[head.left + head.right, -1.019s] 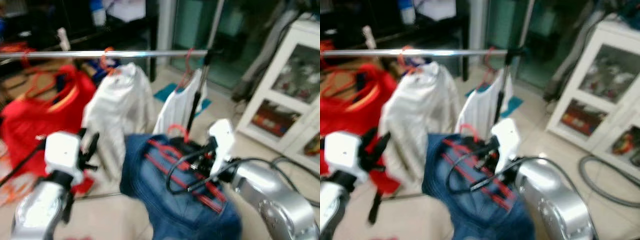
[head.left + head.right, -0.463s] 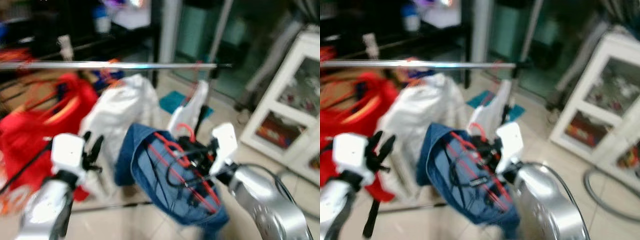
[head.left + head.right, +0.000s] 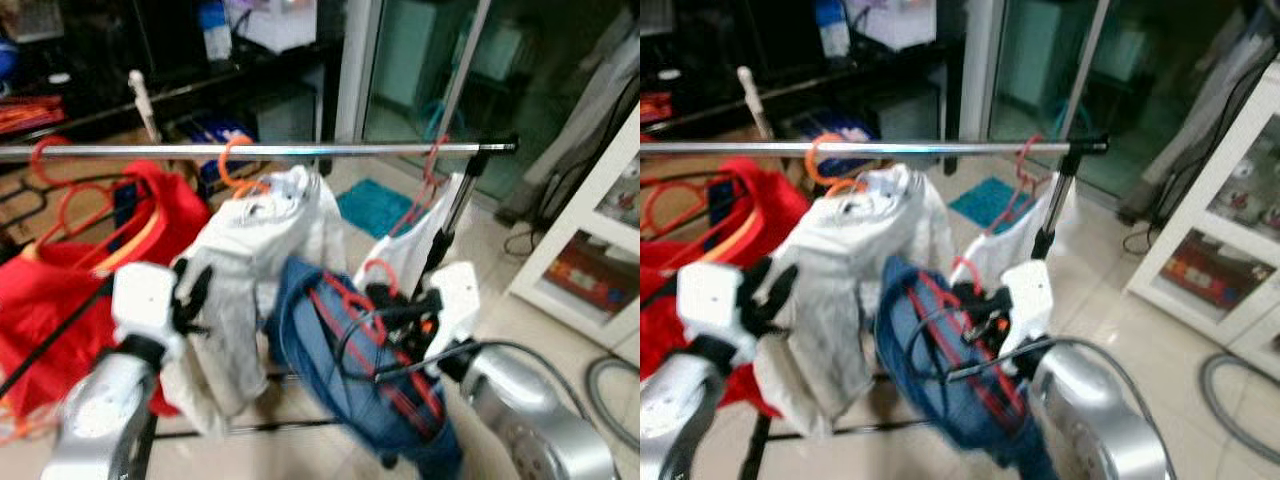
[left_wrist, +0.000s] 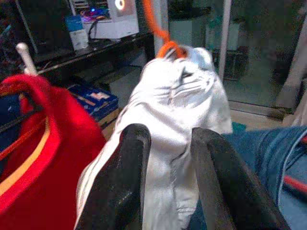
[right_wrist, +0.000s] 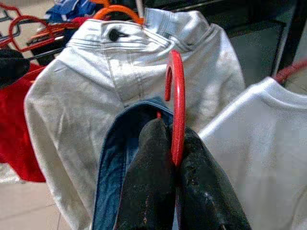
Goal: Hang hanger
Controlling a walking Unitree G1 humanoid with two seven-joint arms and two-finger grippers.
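While the red hanger (image 5: 176, 103) is pinched at its neck between the two black fingers of the right gripper (image 5: 175, 143), its hook is held upright just above the fingertips. A blue denim garment (image 3: 345, 375) is draped on this hanger and hangs down below and to the left of the right gripper, with the red hanger bars seen across the cloth. Above and beyond the right gripper, a silver rail (image 3: 250, 150) is stretched across the scene, and the hook of the held hanger is seen below it, apart from the rail. Straight ahead of the right gripper, pale jeans (image 5: 129, 76) are hung from the rail on an orange hanger (image 3: 235, 165). To the right of the gripper, a white shirt (image 3: 415, 245) is hung near the rail's end on another red hanger. The left gripper (image 4: 170, 177) is raised to the left of the denim garment, its fingers parted with nothing between them, and it is pointed at the pale jeans. To the left of this gripper, a red garment (image 3: 60, 290) is hung from the rail. A white cabinet (image 3: 600, 250) with glass doors is seen well to the right of the right gripper, on the tiled floor (image 3: 480, 250).
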